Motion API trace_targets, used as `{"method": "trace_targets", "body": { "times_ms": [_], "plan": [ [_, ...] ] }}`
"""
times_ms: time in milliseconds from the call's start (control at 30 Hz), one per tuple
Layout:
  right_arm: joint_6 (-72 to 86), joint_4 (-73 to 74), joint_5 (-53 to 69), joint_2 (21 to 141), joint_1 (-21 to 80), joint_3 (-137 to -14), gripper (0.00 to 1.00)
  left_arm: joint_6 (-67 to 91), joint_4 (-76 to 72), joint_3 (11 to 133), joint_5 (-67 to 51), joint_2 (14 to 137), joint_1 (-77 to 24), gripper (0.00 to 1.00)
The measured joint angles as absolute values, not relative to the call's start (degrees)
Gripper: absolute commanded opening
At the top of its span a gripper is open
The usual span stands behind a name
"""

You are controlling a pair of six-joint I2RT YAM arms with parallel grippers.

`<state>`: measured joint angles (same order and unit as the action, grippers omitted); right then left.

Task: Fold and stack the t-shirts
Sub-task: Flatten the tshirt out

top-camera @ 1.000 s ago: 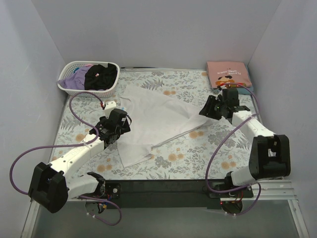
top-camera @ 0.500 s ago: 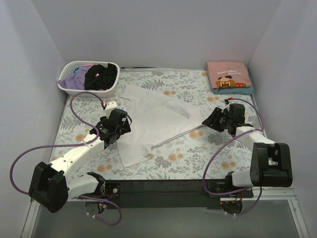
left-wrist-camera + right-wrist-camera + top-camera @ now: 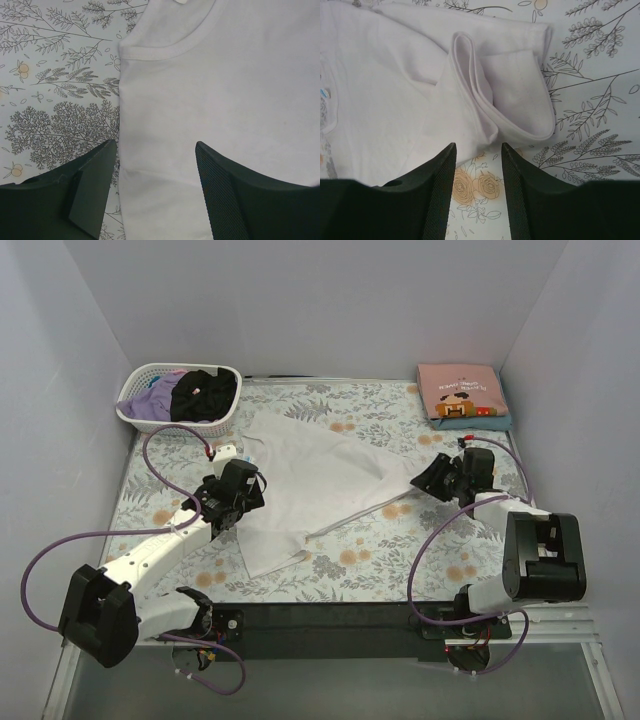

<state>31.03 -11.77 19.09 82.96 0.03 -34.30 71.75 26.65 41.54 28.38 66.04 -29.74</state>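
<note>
At the centre of the floral table cloth (image 3: 380, 570), a white t-shirt (image 3: 310, 485) is lying spread out and rumpled, its collar (image 3: 160, 50) pointing toward ten o'clock. The left gripper (image 3: 155, 155) is poised over the shirt's nine o'clock edge, just below the collar, jaws parted and gripping nothing. The right gripper (image 3: 477, 150) is sitting at the shirt's three o'clock tip, jaws closing, over a sleeve (image 3: 515, 95) doubled on itself. At ten o'clock, a white basket (image 3: 135, 410) is holding a black tee (image 3: 203, 393) and a lavender tee (image 3: 150, 400). At one o'clock, a pink cartoon-print tee (image 3: 460, 390) is resting folded on a teal tee (image 3: 480, 423).
</note>
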Motion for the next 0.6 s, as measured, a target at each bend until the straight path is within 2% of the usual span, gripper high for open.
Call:
{"method": "trace_targets", "body": {
  "times_ms": [400,500,600],
  "plan": [
    [31.4,-13.9,20.8,85.4,-1.1,-34.5,0.42,71.5,26.5,41.1,28.2,66.3,-29.7,0.64],
    [31.4,-13.9,21.4,85.7,-1.1,-34.8,0.39,71.5,26.5,41.0,28.1,66.3,-29.7,0.64],
    [31.5,-14.0,21.9,85.7,-1.1,-35.2,0.31,71.4,26.5,41.0,28.1,66.3,-29.7,0.64]
  ]
}}
